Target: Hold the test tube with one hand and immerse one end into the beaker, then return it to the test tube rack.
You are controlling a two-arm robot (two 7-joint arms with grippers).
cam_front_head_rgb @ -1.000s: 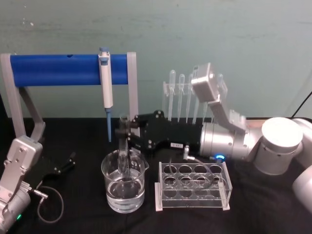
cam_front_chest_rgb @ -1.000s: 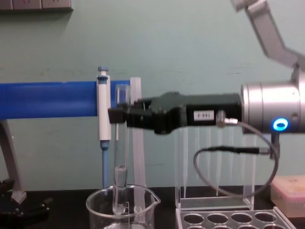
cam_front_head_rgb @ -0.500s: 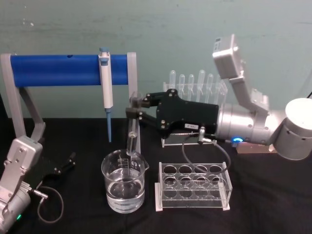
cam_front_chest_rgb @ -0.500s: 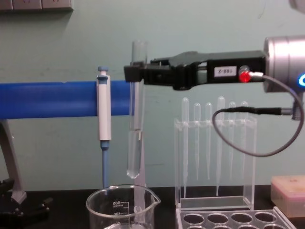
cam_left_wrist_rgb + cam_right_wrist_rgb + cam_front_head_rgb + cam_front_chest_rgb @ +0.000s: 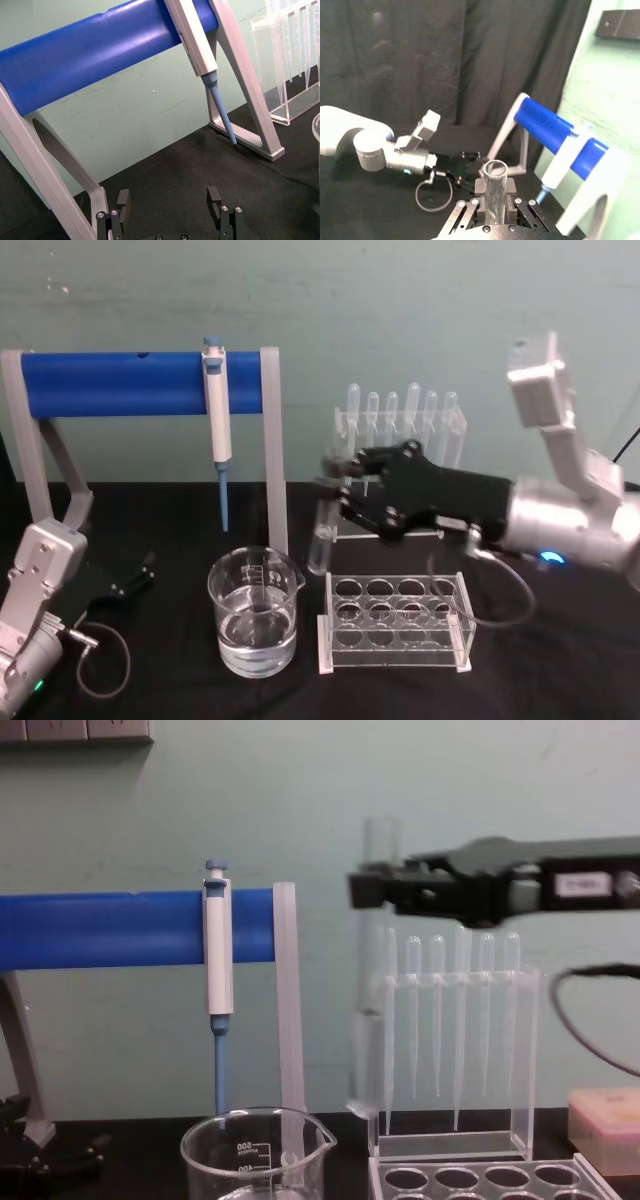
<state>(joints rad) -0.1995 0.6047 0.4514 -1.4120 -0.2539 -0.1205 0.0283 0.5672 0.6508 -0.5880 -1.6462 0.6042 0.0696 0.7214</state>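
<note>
Right claw (image 5: 334, 490) was shut on the test tube (image 5: 321, 537), gripping it just below the open rim, with the arm reaching in from the right side. The tube hung nearly upright, its round end slightly towards the beaker (image 5: 254, 612). It was in the air, clear of the beaker. In the chest view its bottom end (image 5: 364, 1105) sat to the right of the beaker's spout (image 5: 322, 1132) and above the left end of the rack (image 5: 480, 1176). It touched neither. A faint line crossed the tube about midway up.

The beaker stood on the black surface (image 5: 560, 660), partly filled with clear liquid. The clear rack (image 5: 395, 642) stood just to its right.

Left claw (image 5: 169, 200) was low at the left near the surface, fingers (image 5: 123, 199) wide apart and holding nothing.
</note>
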